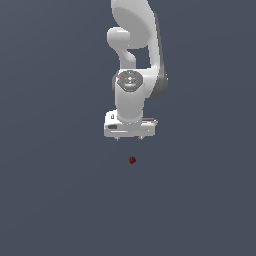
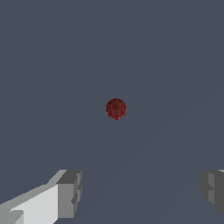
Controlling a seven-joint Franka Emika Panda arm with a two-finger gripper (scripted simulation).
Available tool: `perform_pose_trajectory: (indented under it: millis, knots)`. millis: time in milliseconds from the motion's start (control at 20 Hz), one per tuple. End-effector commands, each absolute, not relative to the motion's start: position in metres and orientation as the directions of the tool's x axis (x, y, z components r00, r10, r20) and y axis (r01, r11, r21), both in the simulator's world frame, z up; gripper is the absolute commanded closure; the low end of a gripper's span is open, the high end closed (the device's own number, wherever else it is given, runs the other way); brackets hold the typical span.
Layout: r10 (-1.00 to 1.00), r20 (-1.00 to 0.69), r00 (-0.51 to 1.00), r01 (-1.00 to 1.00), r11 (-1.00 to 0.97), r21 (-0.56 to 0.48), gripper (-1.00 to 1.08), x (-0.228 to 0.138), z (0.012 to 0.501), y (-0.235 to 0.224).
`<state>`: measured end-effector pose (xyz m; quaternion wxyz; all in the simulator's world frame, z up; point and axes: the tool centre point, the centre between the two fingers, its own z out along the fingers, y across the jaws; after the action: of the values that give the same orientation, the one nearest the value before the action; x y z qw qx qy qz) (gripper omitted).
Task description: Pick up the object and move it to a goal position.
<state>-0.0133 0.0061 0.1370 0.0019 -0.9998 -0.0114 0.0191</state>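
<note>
The object point(image 1: 132, 160) is a tiny dark red, bumpy, roundish lump lying alone on the flat grey-blue ground. In the wrist view the object point(image 2: 116, 108) shows as a small red ball in the middle of the picture. My gripper point(image 1: 129, 138) hangs on the white arm above the object, with a clear gap between them. Its two fingers point(image 2: 70, 194) are spread wide apart and hold nothing; the gripper point(image 2: 140, 190) is open.
The white arm point(image 1: 135, 55) rises behind the gripper to the top of the exterior view. The uniform grey-blue ground point(image 1: 50, 200) fills everything else in view.
</note>
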Motion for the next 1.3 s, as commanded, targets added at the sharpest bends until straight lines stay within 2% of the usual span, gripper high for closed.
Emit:
perform_pose_trajectory:
  millis: [0,500,1250]
  knots:
    - [0.023,-0.038,0.999,0.023,-1.0,-0.004,-0.92,-0.013,0.137,0.006]
    - [0.077,-0.041,0.996,0.077,-0.997,-0.018,-0.92,-0.011,0.144,0.04]
    - [0.176,-0.035,0.984,0.176,-0.984,-0.016,-0.92,-0.005,0.134,0.037]
